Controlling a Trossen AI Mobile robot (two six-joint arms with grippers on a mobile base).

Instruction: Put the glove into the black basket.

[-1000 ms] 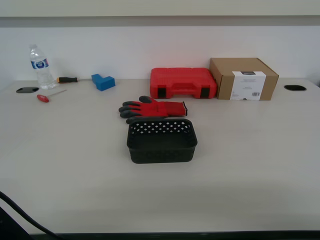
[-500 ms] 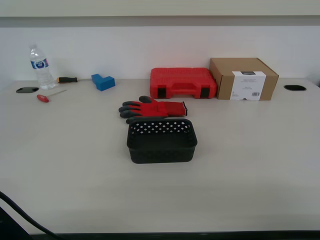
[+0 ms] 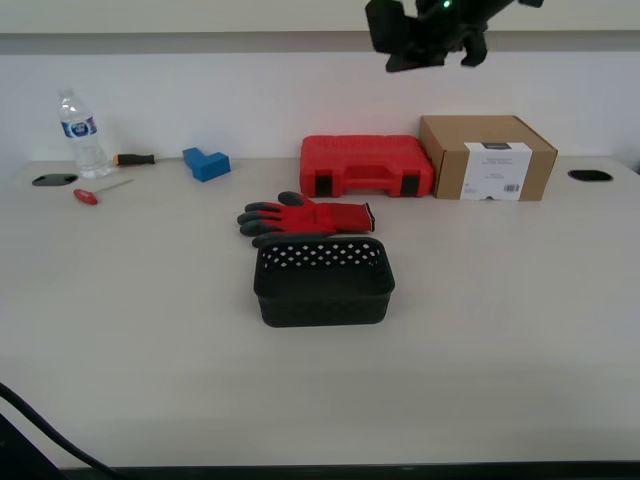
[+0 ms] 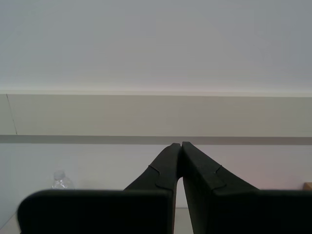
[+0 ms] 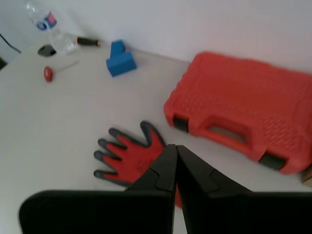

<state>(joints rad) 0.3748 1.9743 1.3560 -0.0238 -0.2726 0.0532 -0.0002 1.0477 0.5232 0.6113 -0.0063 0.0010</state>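
The glove (image 3: 305, 218), red with dark coated fingers, lies flat on the table just behind the black basket (image 3: 323, 282), fingers pointing to the exterior view's left. The basket is empty. An arm's black gripper part (image 3: 430, 30) hangs high at the top of the exterior view, above the red tool case; I cannot tell which arm it is. My first gripper (image 5: 175, 146) is shut and empty, high over the glove (image 5: 129, 156). My second gripper (image 4: 181, 144) is shut and empty, facing the back wall. The basket shows in neither wrist view.
A red tool case (image 3: 366, 166) and a cardboard box (image 3: 487, 157) stand behind the glove. A water bottle (image 3: 80, 135), a blue block (image 3: 206, 163) and two screwdrivers (image 3: 95, 192) lie at the back on the exterior view's left. Two round cable holes (image 3: 590, 175) sit near the table's sides.
An arm's gripper has come into view at the top of the exterior view. The glove, the basket and the other things have not moved.
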